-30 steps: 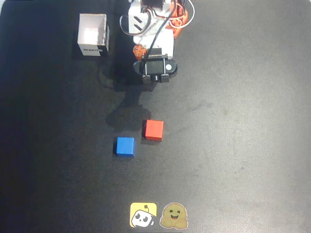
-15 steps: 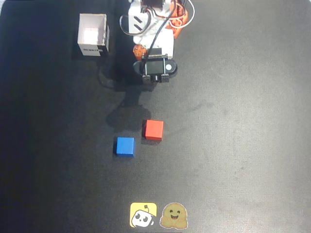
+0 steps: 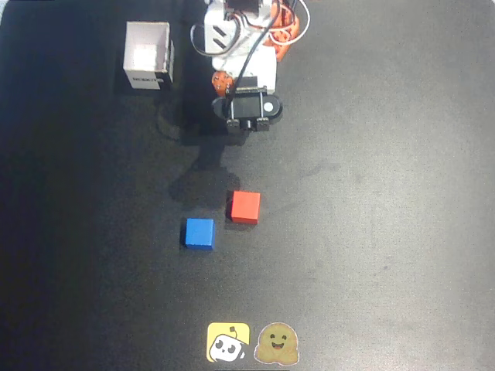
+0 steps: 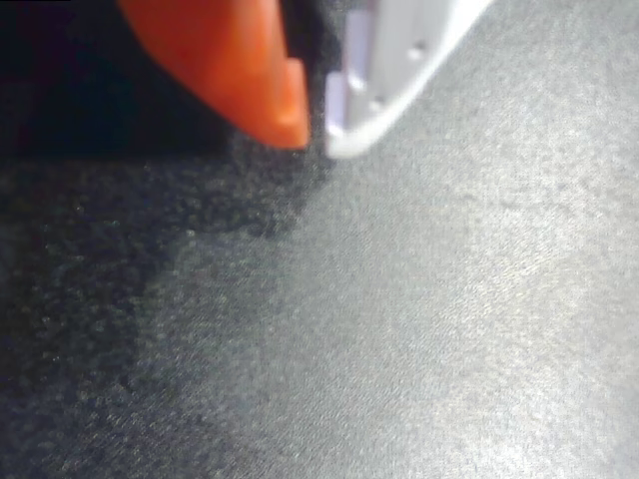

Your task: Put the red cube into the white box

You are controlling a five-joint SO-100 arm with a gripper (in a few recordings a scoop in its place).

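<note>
Nearest the bottom edge of the overhead view, two stickers sit on the black bench. Farther in, the blue cube lies just beside the red cube, apart but close, red slightly farther and to the right. Beyond that the arm, folded near its base, with the tool well apart from both cubes. Farthest, top left, the white box stands open side up, label facing the cubes. Risk, as I judge it: the blue cube is close enough that a wide or off-line descent could nudge it or catch the wrong one; the box is thin-walled, so a low carry could knock it. The wrist view adds what the overhead lacks: the tool has its orange and white tips nearly touching, clenched on nothing, over bare bench.
</note>
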